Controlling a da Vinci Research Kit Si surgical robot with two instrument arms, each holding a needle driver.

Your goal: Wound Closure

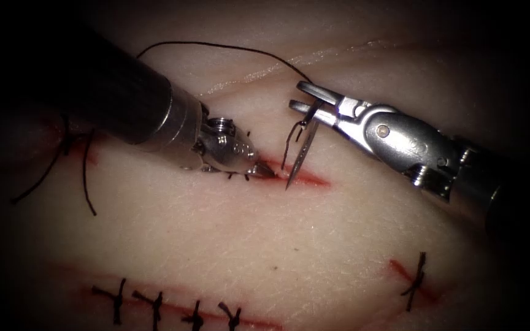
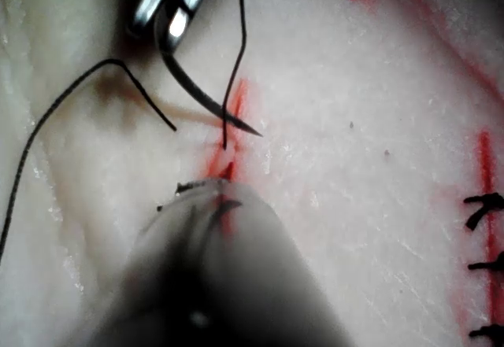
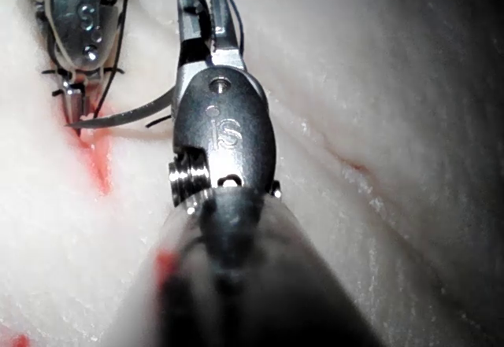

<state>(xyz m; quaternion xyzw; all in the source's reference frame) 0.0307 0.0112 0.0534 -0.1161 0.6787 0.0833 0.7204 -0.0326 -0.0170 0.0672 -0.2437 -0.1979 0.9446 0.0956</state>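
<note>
Holding the needle [image 1: 302, 150] near its blunt end, the right end effector [image 1: 307, 98] has its jaws pinched on it at about 1 o'clock from the open cut [image 1: 299, 176]; the curve hangs down from the jaws and the sharp tip sits right at the cut's red line, whether it touches or has entered the tissue [image 1: 265, 245] I cannot tell. Right wrist view shows the same grip: needle [image 3: 126, 117] clamped in the right end effector [image 3: 201, 12], arc sweeping toward the left tool. Left end effector [image 1: 268, 172] is pressed together, tip down on the cut at 9 o'clock of the needle tip; whether it pinches tissue or only rests on it cannot be told. Thread [image 1: 216, 48] runs from the needle's blunt end up in a loop toward 11 o'clock, passing behind the left shaft; a short strand hangs down beside the needle. Left wrist view: needle [image 2: 197, 95] curves down to the cut [image 2: 228, 138], thread [image 2: 236, 56] drops alongside it. Red fluid [image 1: 311, 179] lines the cut. Finished stitches [image 1: 154, 306] sit along a second cut at 6 o'clock, one more stitch [image 1: 415, 276] at 4 o'clock, and a knot with long tails [image 1: 69, 147] at 9 o'clock.
</note>
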